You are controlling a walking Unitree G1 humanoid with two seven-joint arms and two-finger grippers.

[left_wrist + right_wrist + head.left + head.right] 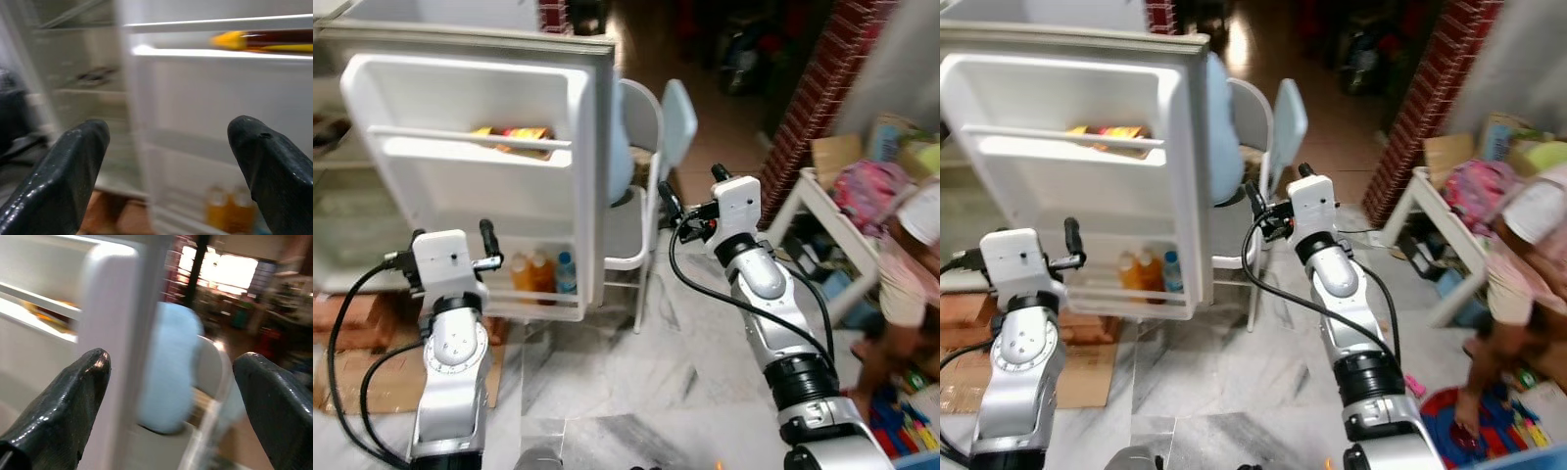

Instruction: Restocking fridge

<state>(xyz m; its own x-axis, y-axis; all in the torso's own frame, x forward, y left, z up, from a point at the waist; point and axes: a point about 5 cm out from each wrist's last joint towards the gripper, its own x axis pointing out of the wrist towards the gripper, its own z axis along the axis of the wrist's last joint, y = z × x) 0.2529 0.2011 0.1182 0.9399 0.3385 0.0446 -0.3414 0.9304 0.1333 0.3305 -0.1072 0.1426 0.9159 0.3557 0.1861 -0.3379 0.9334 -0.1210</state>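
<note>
**A:** Marble floor [607, 392] is stretching out under the robot, and the fridge door [475, 176] is standing wide open ahead. What is sitting around that door?

**B:** Beside its free edge a white folding chair [641, 176] is standing; a person [1518, 284] is bending well off past the chair. Inside the door, yellow packets [514, 137] are lying on the upper shelf and small bottles [540, 274] are standing in the lowest rack.

**A:** And the grippers?

**B:** Left gripper [487, 245] is hovering in front of the door's lower half, fingers [73, 166] apart and holding nothing. Right gripper [668, 208] is hanging just past the door's edge, near the chair, also spread and empty.

**A:** So nothing is being carried yet?

**B:** I'm judging so. Fetching stock is coming first, while steering the right arm clear of the door's edge and the chair
</note>
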